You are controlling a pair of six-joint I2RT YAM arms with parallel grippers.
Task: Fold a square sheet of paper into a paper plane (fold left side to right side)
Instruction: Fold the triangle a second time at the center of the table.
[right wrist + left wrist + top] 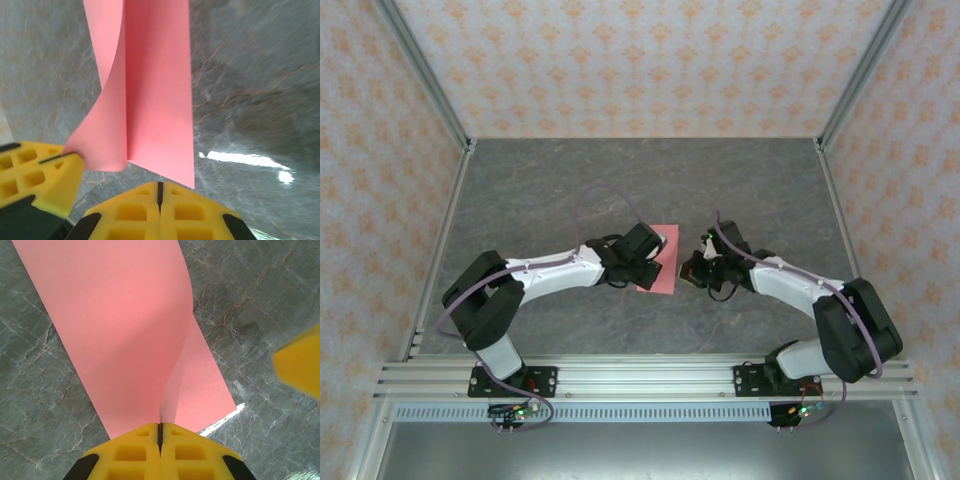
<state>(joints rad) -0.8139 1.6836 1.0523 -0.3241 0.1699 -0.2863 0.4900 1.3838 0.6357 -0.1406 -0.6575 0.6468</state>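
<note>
Left end effector (pixel 160 427) clamps square sheet of paper (pixel 120 330); right end effector (pixel 160 186) closed nearby.

1. No text, label, brand, number or sign can be read anywhere in your three views.
</note>
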